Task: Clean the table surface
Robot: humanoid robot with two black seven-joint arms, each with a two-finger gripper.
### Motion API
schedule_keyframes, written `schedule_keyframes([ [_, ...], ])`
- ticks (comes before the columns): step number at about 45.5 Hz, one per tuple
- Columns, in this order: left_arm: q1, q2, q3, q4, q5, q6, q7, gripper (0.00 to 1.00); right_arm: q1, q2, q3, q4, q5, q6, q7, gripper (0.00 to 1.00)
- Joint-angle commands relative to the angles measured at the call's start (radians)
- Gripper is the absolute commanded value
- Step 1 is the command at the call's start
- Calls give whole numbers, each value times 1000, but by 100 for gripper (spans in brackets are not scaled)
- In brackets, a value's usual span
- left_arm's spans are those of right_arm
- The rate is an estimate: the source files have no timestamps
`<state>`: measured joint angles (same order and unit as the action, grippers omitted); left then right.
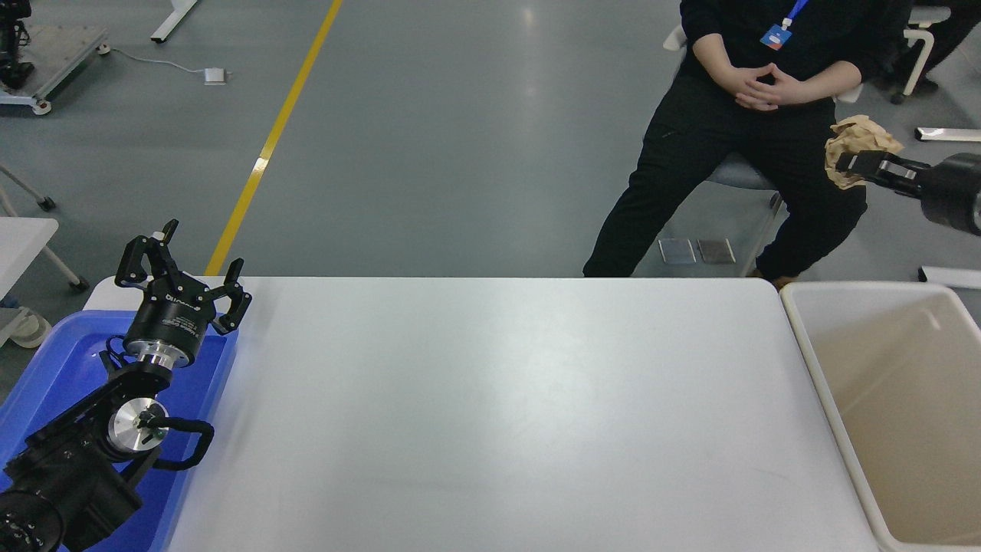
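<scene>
Grey glossy floor (pixel 460 138), yellow line (pixel 268 146), seated person (pixel 751 115) beyond.

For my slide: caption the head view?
Right end effector holds crumpled brown paper above the beige bin; white table surface.

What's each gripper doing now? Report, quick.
Left gripper: open, empty, parked over the blue tray.
Right gripper: shut on crumpled brown paper.

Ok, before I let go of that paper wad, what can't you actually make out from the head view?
- Beige bin: cut off by the right and bottom edges; floor only partly shown.
- Right gripper: fingertips buried in the crumpled brown paper, and its height over the bin cannot be judged.
- Blue tray: mostly covered by the parked left gripper and its arm.
</scene>
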<state>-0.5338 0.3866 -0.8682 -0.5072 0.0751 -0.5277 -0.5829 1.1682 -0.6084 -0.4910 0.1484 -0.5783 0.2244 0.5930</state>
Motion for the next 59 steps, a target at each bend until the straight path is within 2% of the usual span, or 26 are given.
schedule_keyframes([
  [1, 0, 0, 0, -1, 0, 0, 0, 100, -101, 2, 3, -124, 110, 4, -142, 0],
  [21, 0, 0, 0, 1, 0, 0, 0, 100, -212, -8, 100, -194, 224, -11, -467, 0],
  [32, 0, 0, 0, -1, 0, 0, 0, 100, -268, -2, 152, -210, 224, -69, -587, 0],
  [40, 0, 0, 0, 1, 0, 0, 0, 100, -317, 19, 166, -207, 227, -102, -607, 0],
  [59, 0, 0, 0, 1, 0, 0, 0, 100, -456, 182, 207, -204, 229, -181, -615, 0],
])
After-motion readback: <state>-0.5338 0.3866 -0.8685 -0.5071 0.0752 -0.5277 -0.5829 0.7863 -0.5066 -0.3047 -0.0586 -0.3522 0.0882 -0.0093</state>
